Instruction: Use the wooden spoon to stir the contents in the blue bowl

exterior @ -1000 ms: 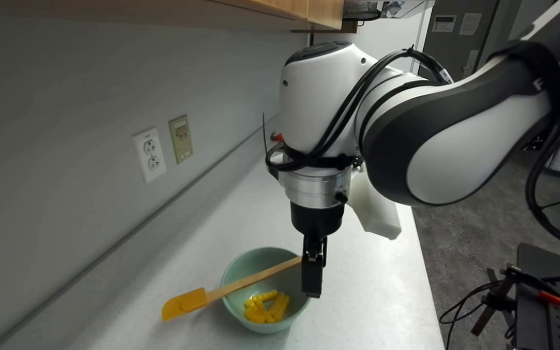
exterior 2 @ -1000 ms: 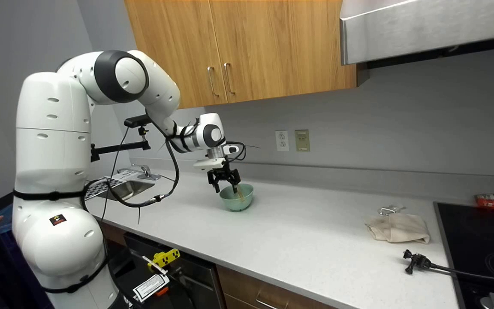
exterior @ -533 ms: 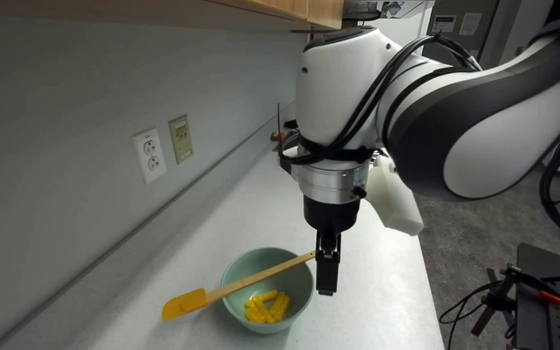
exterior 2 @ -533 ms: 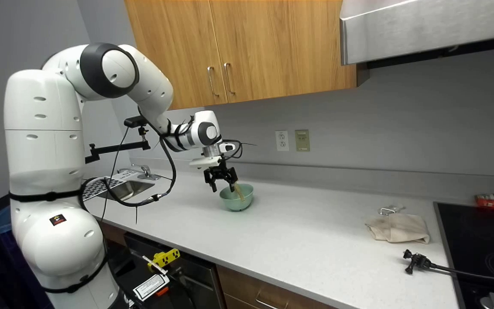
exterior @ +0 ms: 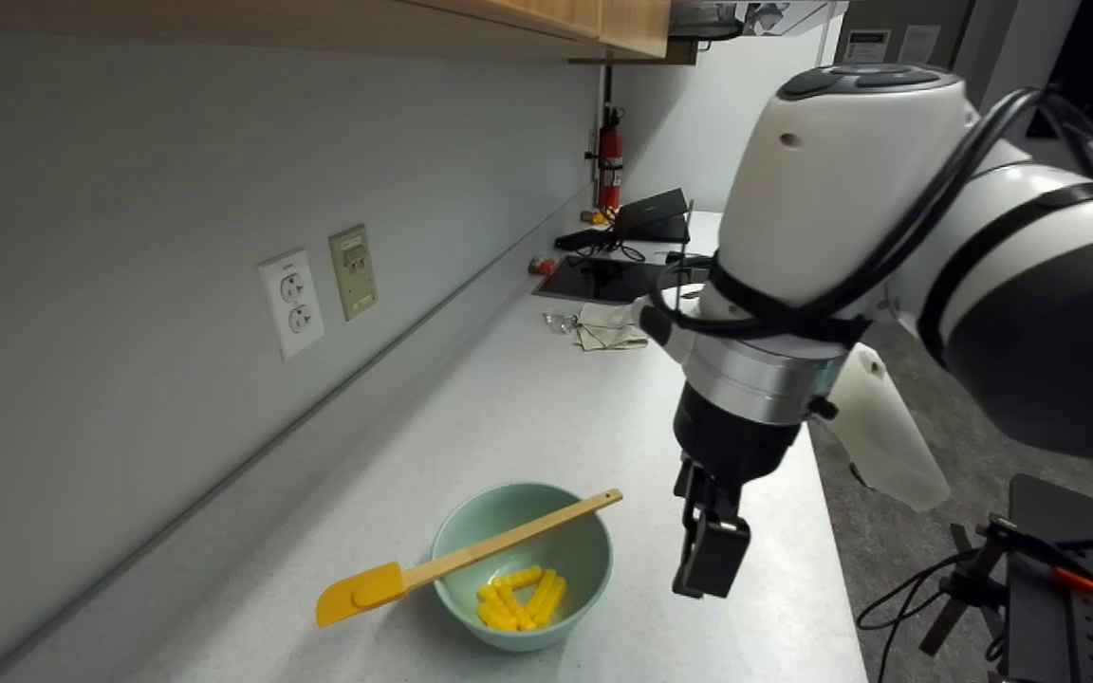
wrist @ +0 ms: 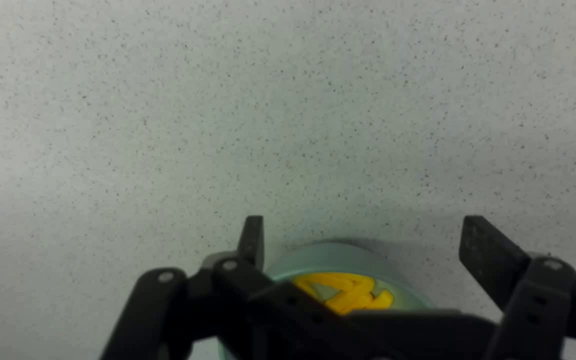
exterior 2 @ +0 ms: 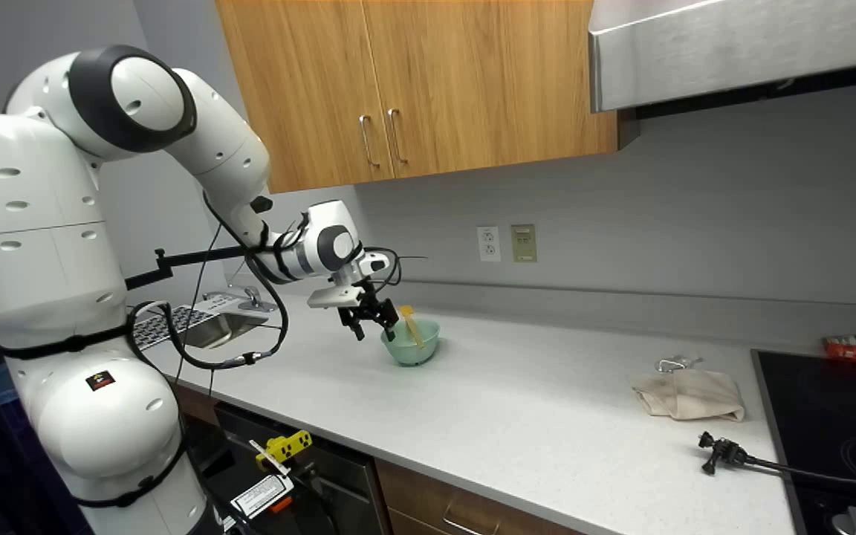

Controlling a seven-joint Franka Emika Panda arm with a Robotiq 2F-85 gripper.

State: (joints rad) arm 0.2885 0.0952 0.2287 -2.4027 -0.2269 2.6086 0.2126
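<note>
Across the rim of the blue bowl (exterior: pixel 513 510) lay the wooden spoon (exterior: pixel 472 553), ungrasped; pickup and stirring were presumably over.
Nearby, the gripper (wrist: pixel 363 225) stood apart, spread wide around nothing; the wrist view showed the yellow contents (wrist: pixel 350 297) (but no spoon), while an exterior view alone reached the distant fire extinguisher (exterior: pixel 610 152).

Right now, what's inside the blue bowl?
Yellow pieces lie on the bottom of the blue bowl; the wooden spoon rests across its rim. Anything directly beneath the pieces is hidden.
</note>
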